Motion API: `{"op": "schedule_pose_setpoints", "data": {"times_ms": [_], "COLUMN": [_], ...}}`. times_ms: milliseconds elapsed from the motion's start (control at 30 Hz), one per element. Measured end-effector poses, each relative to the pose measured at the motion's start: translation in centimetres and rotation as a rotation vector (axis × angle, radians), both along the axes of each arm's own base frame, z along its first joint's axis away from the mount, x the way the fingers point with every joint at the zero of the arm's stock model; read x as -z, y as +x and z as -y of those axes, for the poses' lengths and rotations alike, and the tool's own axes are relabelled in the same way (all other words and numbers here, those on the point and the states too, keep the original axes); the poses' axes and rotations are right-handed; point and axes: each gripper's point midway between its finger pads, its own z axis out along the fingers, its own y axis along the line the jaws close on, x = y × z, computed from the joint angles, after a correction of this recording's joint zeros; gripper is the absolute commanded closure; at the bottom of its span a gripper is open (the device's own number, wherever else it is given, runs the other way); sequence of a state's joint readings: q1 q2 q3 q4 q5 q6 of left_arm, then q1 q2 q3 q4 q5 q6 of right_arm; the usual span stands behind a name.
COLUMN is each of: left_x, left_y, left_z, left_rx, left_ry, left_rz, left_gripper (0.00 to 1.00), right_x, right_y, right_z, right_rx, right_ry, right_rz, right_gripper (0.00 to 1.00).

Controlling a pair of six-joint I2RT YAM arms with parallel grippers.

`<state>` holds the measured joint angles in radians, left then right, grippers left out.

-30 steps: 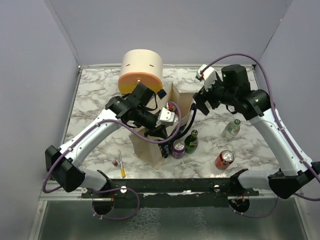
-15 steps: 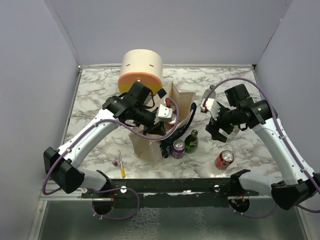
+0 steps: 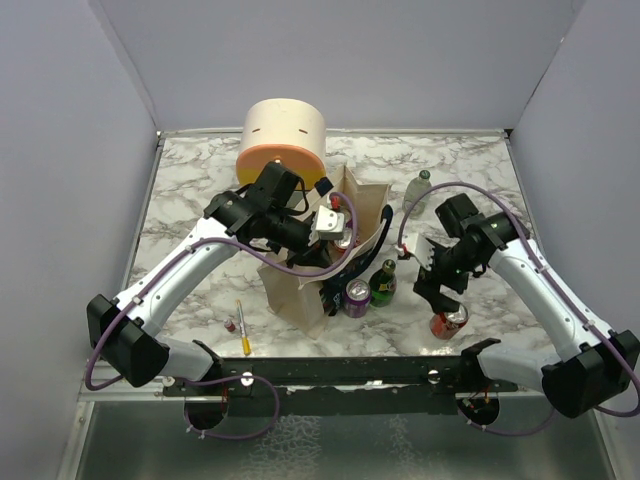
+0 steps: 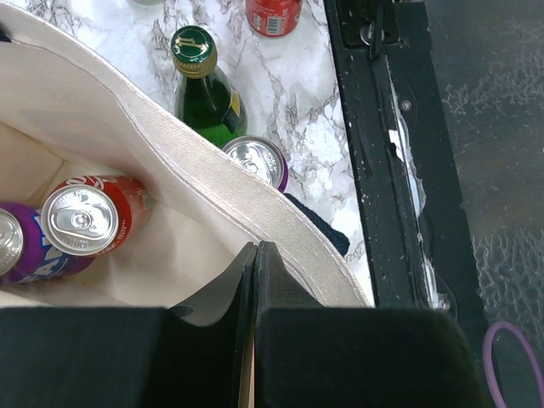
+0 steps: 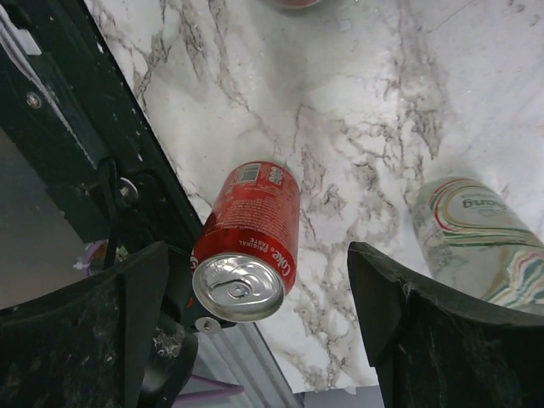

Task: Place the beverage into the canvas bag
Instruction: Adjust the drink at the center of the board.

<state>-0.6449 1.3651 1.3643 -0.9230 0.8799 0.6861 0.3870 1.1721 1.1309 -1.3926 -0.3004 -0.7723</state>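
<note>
At the near left of the marble desk (image 3: pixel 190 200) lies a yellow pen (image 3: pixel 243 330). A cream-and-orange drum-shaped container (image 3: pixel 282 140) stands at the far side. Just right of it, the left hand (image 4: pixel 255 252) is pinched together on the rim of the canvas bag (image 3: pixel 296 297), which stands open mid-desk with a purple can (image 4: pixel 21 246) and a second red can (image 4: pixel 85 217) inside. A loose purple can (image 3: pixel 357 297) and a green bottle (image 3: pixel 383 282) stand touching the bag's right side. Further right, the right hand (image 3: pixel 438 290), fingers wide apart, hangs over the upright red cola can (image 5: pixel 246 255) near the desk's near edge.

Gripper (image 4: pixel 255 252) pinching canvas bag (image 4: pixel 174 149), cans (image 4: pixel 81 219) inside
</note>
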Motion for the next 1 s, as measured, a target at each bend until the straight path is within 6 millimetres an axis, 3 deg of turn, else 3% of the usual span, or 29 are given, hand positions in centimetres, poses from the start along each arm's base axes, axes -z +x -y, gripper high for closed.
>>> {"op": "schedule_pose_setpoints", "data": {"times_ms": [367,667,1000], "left_x": [-0.1,-0.1,-0.1], "left_y": [0.3,0.4,0.5], "left_z": [0.1,0.1,0.2], "left_rx": [-0.014,-0.017,-0.018], "left_ry": [-0.006,-0.005,-0.007], "left_rz": [0.000,-0.006,-0.003], "left_gripper": [1.00,1.00,1.00], "right_x": [3.6,4.2,5.2], "right_y": [-3.0,-2.9,-3.0], "right_z": [2.0,3.5,4.8], "right_rx": [0.005,0.050,0.056], "right_ry": [-0.088,-0.177,-0.266], "right_rz": [-0.110,-0.113,-0.146], "right_gripper": [0.12,0.12,0.27]}}
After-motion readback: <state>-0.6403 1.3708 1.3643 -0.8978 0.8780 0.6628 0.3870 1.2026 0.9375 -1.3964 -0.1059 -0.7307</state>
